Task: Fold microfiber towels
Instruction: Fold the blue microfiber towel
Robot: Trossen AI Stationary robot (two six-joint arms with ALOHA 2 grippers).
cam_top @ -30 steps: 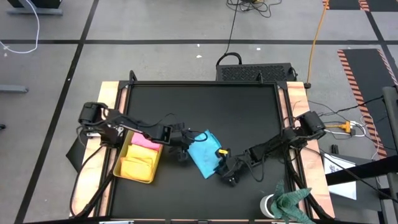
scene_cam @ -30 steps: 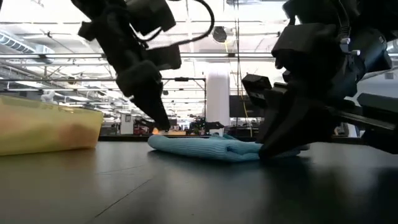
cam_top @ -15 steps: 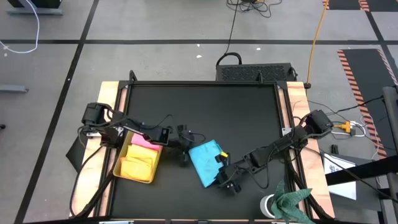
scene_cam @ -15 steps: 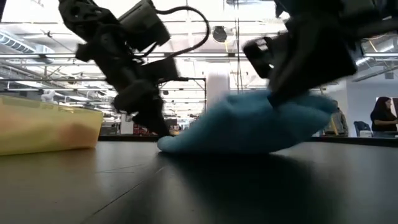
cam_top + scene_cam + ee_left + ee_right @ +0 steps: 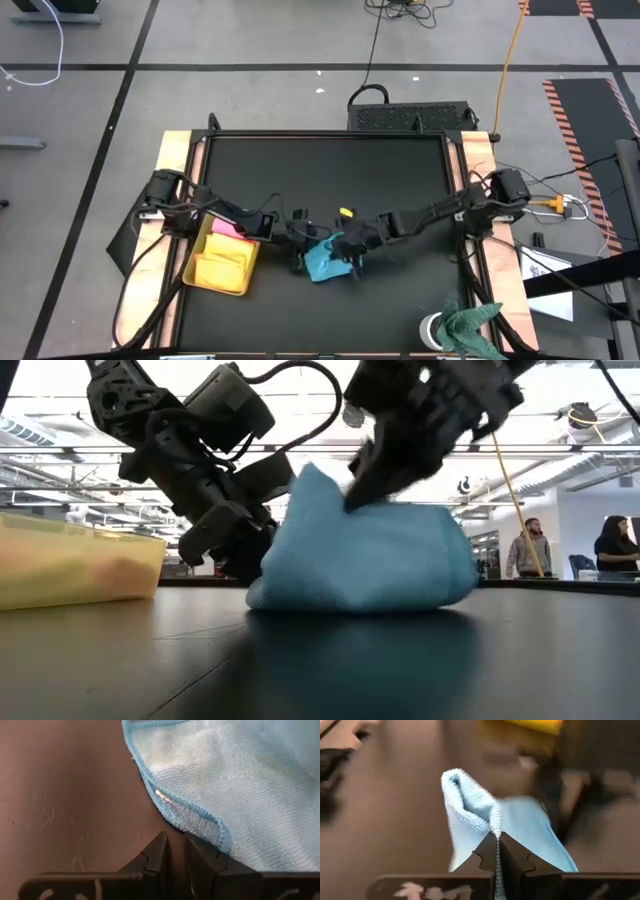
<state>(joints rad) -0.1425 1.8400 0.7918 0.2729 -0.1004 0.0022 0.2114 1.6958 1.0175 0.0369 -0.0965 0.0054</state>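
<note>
The light blue towel lies bunched at the table's middle, one part raised and the rest on the table; it also shows in the low view. My right gripper is shut on it, as the right wrist view shows. My left gripper is shut, its tips low at the towel's left edge. A pink towel and a yellow towel lie in the tray. No orange towel shows. My right gripper pinches the towel's hemmed edge between its two fingers, and the cloth loops in a fold beyond them. The held part is lifted above the rest, which lies on the table. My left gripper's shut fingers point down at the table beside the towel's hem. One finger covers the hem; whether it presses the cloth, I cannot tell.
The translucent yellow-green tray stands at the left near side. A dark green cloth hangs over a white object at the near right corner. Bare black table lies on the far side. People stand in the room behind.
My right gripper has gone up and toward the table's left and far side, carrying the towel's near right part. The towel, flat a second ago, is now folded over toward my left gripper and bunched. Its left edge has stayed by my left gripper.
</note>
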